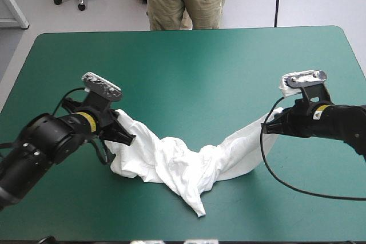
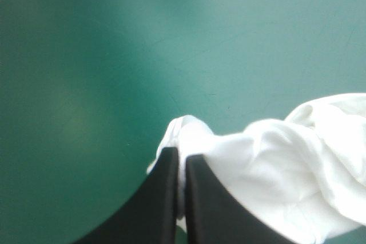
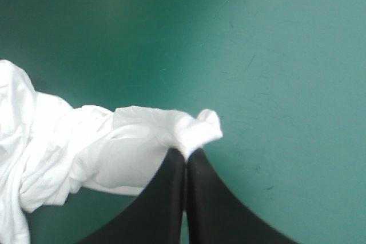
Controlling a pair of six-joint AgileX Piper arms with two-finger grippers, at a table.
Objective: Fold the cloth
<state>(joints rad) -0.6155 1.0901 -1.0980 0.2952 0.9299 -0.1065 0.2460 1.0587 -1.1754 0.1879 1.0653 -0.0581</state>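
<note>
The left arm enters from the near left corner of the desk (image 1: pixel 189 55) and reaches high over the teal-green cover, angled toward the middle. The right arm comes in from the right edge, lying almost level and pointing left across the desk. Both wrists sit high above the surface, well apart from each other.

The left claw (image 1: pixel 126 136) is all but closed. In its own wrist view the two black fingers (image 2: pixel 163 198) leave only a thin slit between them, and a fold of the white T-shirt (image 1: pixel 177 164) is pinched in it, with a small bunch of cloth bulging just ahead of the tips. The right claw (image 1: pixel 269 125) is likewise nearly closed on the T-shirt, and a small crumpled tuft sticks out past its tips.

The T-shirt hangs between the two claws as a rumpled band and sags to the desk in the near middle. Its bulk lies creased there, and one pointed tail trails toward the near edge.

The cloth inside each pinch is hidden by the fingers. I cannot tell which parts of the garment are held, whether sleeve, hem or shoulder. In the high view a black cable loops in front of the right claw's tips, and the left arm is cut off at the picture's edge.
</note>
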